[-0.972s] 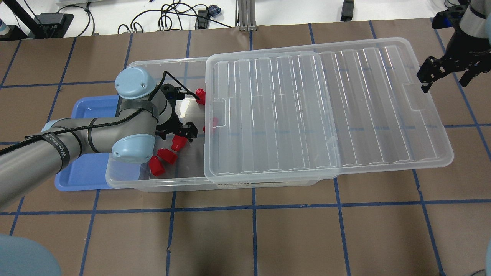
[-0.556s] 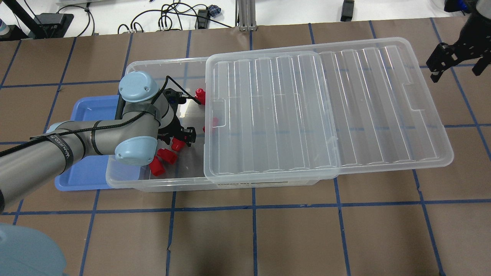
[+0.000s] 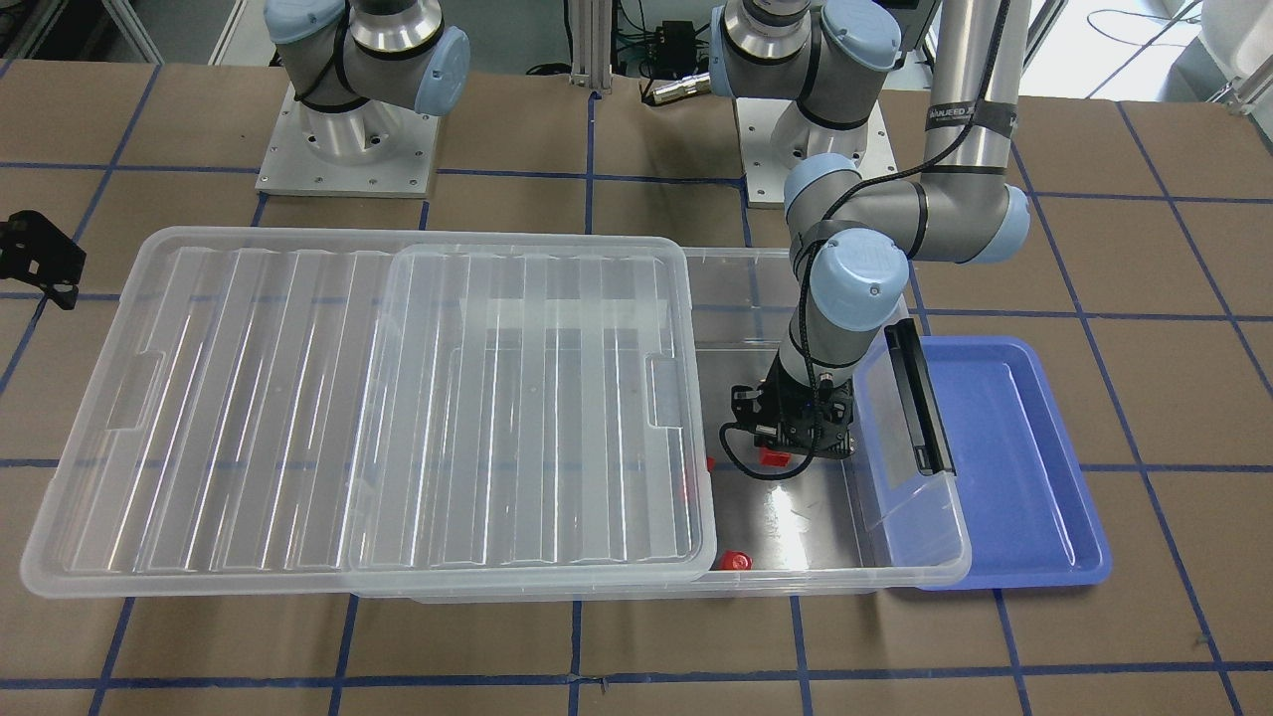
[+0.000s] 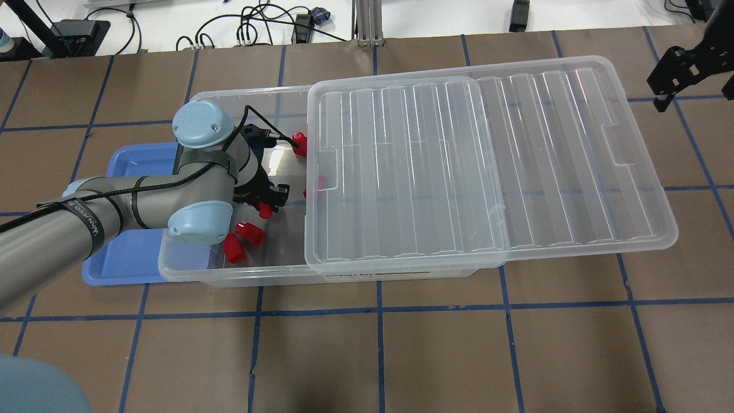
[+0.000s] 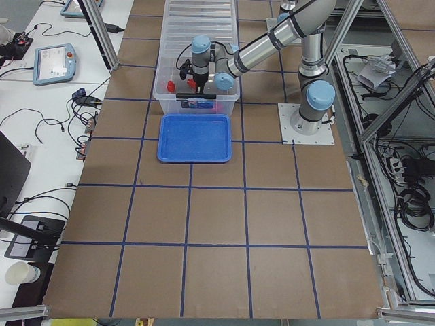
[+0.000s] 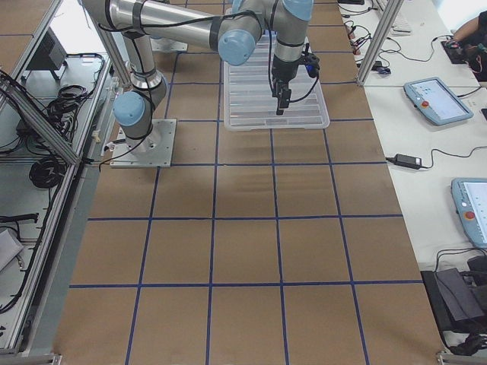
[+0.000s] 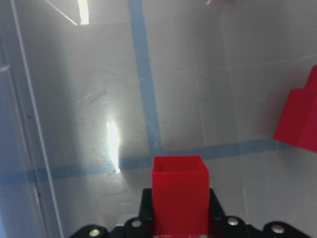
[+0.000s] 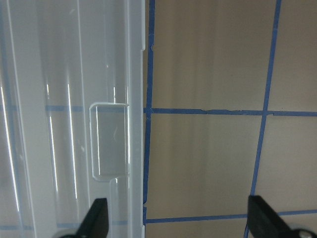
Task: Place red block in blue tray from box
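Note:
My left gripper reaches down into the open end of the clear box and is shut on a red block, held low over the box floor. The same block shows under the gripper in the front view. Other red blocks lie loose in the box close by. The blue tray sits against the box's short end and partly under my left arm. My right gripper is open and empty, above the table beyond the far end of the lid.
The ribbed clear lid is slid sideways, covering most of the box and overhanging its right end. A black latch bar stands on the box's end wall between the gripper and the tray. One block lies by the lid's edge.
My left gripper has shut on the red block. My right gripper has drawn back, away from the lid and toward the far right corner.

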